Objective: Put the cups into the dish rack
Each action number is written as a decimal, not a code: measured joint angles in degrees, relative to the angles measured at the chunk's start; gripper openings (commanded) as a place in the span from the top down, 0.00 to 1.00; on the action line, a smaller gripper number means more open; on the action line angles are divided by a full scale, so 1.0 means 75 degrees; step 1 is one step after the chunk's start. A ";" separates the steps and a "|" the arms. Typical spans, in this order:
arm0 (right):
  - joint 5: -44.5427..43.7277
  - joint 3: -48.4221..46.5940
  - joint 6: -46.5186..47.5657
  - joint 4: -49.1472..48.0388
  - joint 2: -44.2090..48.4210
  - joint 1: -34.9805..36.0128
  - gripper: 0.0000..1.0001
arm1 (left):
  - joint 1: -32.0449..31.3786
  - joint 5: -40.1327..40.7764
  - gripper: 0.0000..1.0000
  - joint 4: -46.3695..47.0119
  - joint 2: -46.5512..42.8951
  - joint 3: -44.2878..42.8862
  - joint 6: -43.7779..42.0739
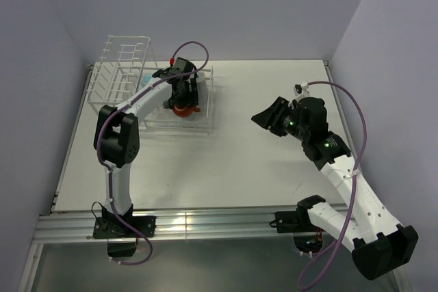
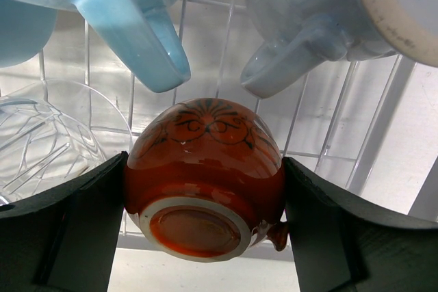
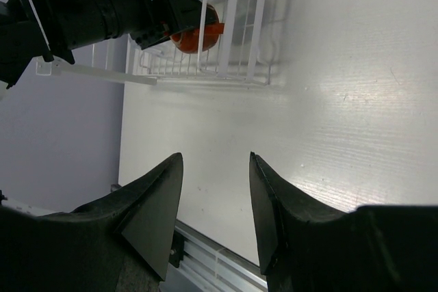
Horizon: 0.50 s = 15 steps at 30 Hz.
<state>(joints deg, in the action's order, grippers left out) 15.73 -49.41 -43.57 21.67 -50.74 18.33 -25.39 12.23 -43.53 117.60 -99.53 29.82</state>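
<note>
Over the low tray of the dish rack (image 1: 123,66), the left tool (image 1: 183,94) is opening around the orange-red cup (image 1: 183,109), its base turned towards the wrist.

The main risk is crowding. The left wrist view shows a light blue mug (image 2: 137,39) and a pale grey-blue mug (image 2: 308,18) with handles just beyond the cup, and a glass tumbler (image 2: 41,141) beside it. Pushing further in could knock them. Whether the cup rests on the wires is unclear, so letting go now might let it roll or drop.

That view shows the cup and neighbours most closely. The top view places the right tool (image 1: 270,120) well apart over the table (image 1: 239,162). Its own wrist view shows the fingers apart and empty.
</note>
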 measured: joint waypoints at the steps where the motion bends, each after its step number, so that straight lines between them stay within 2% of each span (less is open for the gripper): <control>1: 0.0000 0.0006 0.0003 0.0000 -0.0003 0.0000 0.49 | -0.0015 0.0012 0.13 0.0003 0.0000 0.0000 0.0000; 15: 0.0003 0.0009 0.0003 -0.0006 -0.0003 0.0000 0.49 | -0.0149 0.0291 0.03 0.0102 -0.0064 0.0140 0.0003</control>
<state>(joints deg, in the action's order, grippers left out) 15.75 -49.34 -43.55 21.63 -50.76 18.33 -26.50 14.41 -42.76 117.12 -98.48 29.85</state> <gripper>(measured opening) 0.513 0.962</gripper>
